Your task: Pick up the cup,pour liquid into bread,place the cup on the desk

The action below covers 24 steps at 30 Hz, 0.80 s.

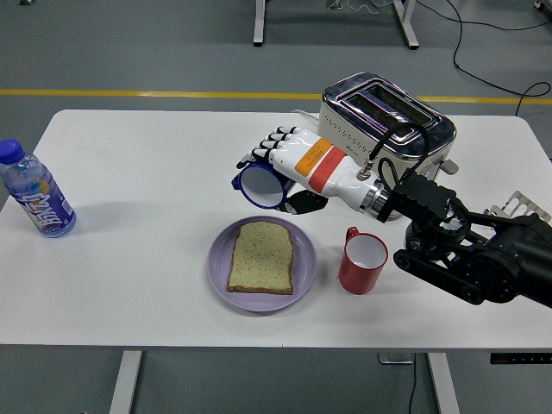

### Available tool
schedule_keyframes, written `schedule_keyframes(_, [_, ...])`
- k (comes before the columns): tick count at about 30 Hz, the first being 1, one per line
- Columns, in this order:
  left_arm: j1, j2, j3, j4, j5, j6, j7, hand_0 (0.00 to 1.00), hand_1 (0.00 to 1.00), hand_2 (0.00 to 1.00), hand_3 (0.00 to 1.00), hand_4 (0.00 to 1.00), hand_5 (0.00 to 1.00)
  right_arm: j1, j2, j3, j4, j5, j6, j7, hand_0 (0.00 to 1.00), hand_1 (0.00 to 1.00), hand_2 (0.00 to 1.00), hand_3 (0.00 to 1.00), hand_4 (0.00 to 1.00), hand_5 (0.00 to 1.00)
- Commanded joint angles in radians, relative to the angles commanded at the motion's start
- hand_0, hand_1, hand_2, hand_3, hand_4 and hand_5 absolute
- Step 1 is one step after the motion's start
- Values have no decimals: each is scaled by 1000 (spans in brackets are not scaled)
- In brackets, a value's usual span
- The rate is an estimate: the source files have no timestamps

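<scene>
- Blue cup (261,186), round-mouthed with a dark blue rim, is clamped in the fingers of the robot's right hand (289,164), a white hand with an orange and red band at the wrist.
- It is held in the air, tipped onto its side so that the open mouth faces the camera; the inside looks pale, and no liquid can be made out.
- It hangs above the white table (138,172), beyond the far edge of the lilac round plate (220,259) and not over the slice of toasted bread (261,257) lying on that plate.
- Pouring appears to be the step in hand, judged from the tilt. For it to be done well, the cup mouth would need to be brought nearer, directly above the middle of the bread, and the tilt kept slow so that any liquid lands on the slice and not on the plate rim or table.
- A red ceramic mug (362,261) stands upright just right of the plate, left of the black forearm; it should be cleared when the cup is set down.
- A chrome toaster (388,121) stands behind the hand, and a clear plastic bottle with a blue cap (34,191) stands at the far left.
- No left hand is seen.
</scene>
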Motion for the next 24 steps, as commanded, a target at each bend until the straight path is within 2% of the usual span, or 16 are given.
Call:
schedule_keyframes(11, [1, 0, -3, 0, 6, 0, 2, 690, 756, 773, 611, 396, 998, -48, -31, 66, 52, 165, 75, 39, 477, 415, 525, 534, 629, 2])
schedule_keyframes(16, [0, 0, -3, 0, 4, 0, 1, 690, 756, 773, 611, 396, 998, -67, -44, 91, 85, 214, 113, 5, 482, 417, 525, 534, 629, 2])
schedule_keyframes(19, [0, 0, -6, 1, 8, 0, 1, 690, 756, 773, 611, 396, 998, -94, -67, 122, 133, 268, 160, -44, 482, 417, 525, 534, 629, 2])
schedule_keyframes(24, [2, 0, -7, 1, 9, -1, 2, 690, 756, 773, 611, 396, 998, -123, -90, 152, 197, 355, 208, -105, 480, 416, 525, 534, 628, 2])
